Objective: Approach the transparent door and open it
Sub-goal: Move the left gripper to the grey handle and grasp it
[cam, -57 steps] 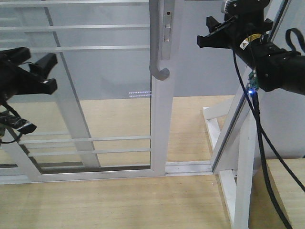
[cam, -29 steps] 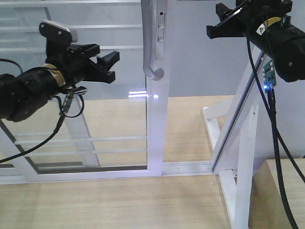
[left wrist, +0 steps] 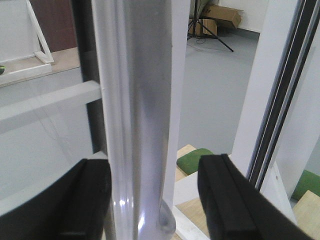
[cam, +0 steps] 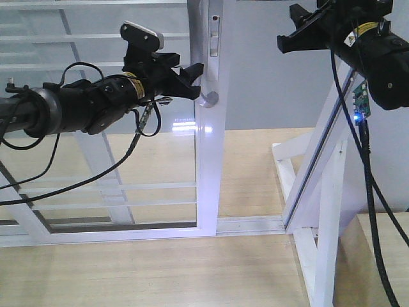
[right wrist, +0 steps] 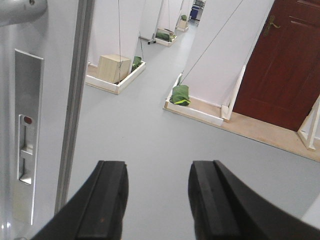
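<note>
The transparent door (cam: 211,166) has a glossy white frame, thin white bars and a curved grey pull handle (cam: 208,96) on its upright. My left gripper (cam: 192,80) reaches in from the left at handle height. In the left wrist view the handle (left wrist: 135,125) stands between the open black fingers (left wrist: 225,200) of the left gripper (left wrist: 152,167). There is a gap on the right side, and I cannot tell whether the left finger touches it. My right gripper (cam: 284,41) is open and empty, high at the right, apart from the door. In the right wrist view the right gripper (right wrist: 157,170) faces grey floor.
A bare white post with a triangular brace (cam: 326,192) stands at the right. A white floor track (cam: 249,224) runs along the wooden floor. A second white-framed glass panel (cam: 96,160) leans behind the door at the left. A lock plate (right wrist: 27,145) is on the door upright.
My left arm has swung right from the left edge, and its open fingers now sit around the handle. The right arm rose a little, then held still. The door shifted slightly left in view.
</note>
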### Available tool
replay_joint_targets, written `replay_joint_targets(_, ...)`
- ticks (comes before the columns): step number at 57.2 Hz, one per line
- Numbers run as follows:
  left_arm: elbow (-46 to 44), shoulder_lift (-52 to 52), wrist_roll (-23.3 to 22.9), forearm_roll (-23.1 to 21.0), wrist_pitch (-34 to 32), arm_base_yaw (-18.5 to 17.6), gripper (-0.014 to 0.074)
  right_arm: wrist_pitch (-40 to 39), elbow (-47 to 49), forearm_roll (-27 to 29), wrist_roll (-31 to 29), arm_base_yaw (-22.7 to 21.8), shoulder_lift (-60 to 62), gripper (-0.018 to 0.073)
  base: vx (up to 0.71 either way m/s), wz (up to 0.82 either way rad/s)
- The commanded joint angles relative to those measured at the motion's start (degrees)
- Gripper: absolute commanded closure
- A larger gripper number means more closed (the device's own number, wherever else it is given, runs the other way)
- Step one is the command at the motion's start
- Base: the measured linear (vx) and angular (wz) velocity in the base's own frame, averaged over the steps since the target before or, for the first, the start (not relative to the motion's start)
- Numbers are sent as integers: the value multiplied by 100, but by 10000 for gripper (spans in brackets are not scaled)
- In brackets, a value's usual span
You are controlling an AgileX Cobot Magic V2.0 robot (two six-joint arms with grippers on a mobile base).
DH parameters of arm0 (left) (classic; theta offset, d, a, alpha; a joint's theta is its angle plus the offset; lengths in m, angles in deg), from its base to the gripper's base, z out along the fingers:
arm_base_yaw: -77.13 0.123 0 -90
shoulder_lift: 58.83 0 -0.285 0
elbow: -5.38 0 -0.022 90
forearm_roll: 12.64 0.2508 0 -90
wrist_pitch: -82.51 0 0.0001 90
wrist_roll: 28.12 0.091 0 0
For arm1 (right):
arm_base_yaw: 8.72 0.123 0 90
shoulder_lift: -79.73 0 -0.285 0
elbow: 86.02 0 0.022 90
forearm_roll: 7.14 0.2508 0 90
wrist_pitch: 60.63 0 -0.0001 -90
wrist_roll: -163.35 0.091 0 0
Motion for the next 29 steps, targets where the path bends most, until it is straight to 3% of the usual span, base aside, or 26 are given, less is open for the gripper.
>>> replay_joint_targets(1, -424, -199, -6, -134, -314, -99, 93, -499, 166, -5, -161, -23, 273, 191, 0, 0)
replay_joint_targets(18, -1167, 190, 219, -477, 156, -98, 93, -494, 166, 0, -334, -23, 273, 191, 0, 0)
replay_joint_targets(29, -1516, 311, 229, -478, 324, -103, 93, -494, 166, 0, -393, -23, 273, 191, 0, 0)
